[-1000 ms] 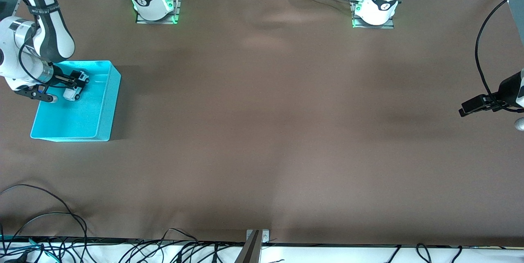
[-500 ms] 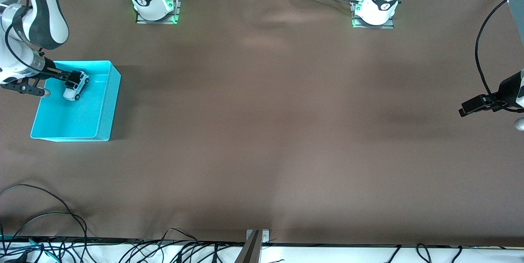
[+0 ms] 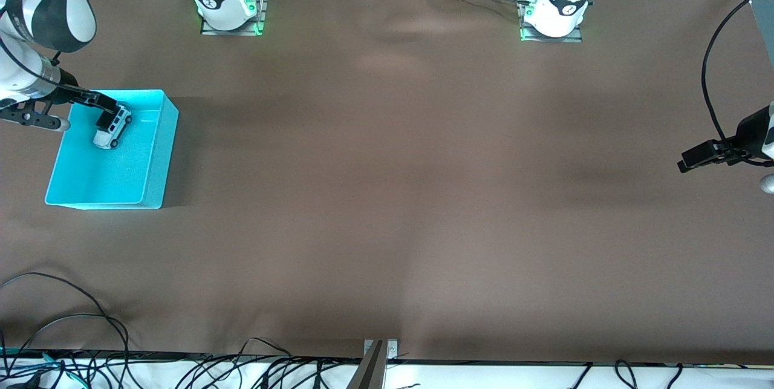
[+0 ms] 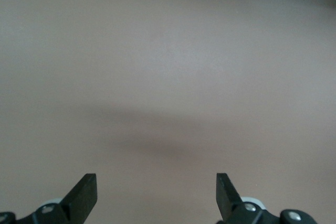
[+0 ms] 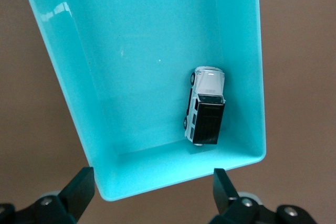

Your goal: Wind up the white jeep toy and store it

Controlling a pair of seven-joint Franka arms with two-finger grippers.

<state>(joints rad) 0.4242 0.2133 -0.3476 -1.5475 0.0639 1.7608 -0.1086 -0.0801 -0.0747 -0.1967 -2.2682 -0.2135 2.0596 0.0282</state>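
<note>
The white jeep toy (image 3: 112, 127) stands on its wheels inside the cyan bin (image 3: 103, 178), in the half farther from the front camera. In the right wrist view the toy (image 5: 206, 106) shows its black roof and white bonnet close to one wall of the bin (image 5: 142, 61). My right gripper (image 3: 109, 108) is open and empty, above the bin's edge and apart from the toy; it also shows in the right wrist view (image 5: 152, 184). My left gripper (image 3: 684, 164) waits open and empty over bare table at the left arm's end, and shows in the left wrist view (image 4: 156, 186).
A brown cloth (image 3: 387, 183) covers the table. Cables (image 3: 72, 340) lie along the table edge nearest the front camera. A black cable (image 3: 713, 74) loops above the left gripper.
My right gripper has lifted off the toy and drawn back toward the bin's edge. The toy stays in the bin. The left arm has not moved.
</note>
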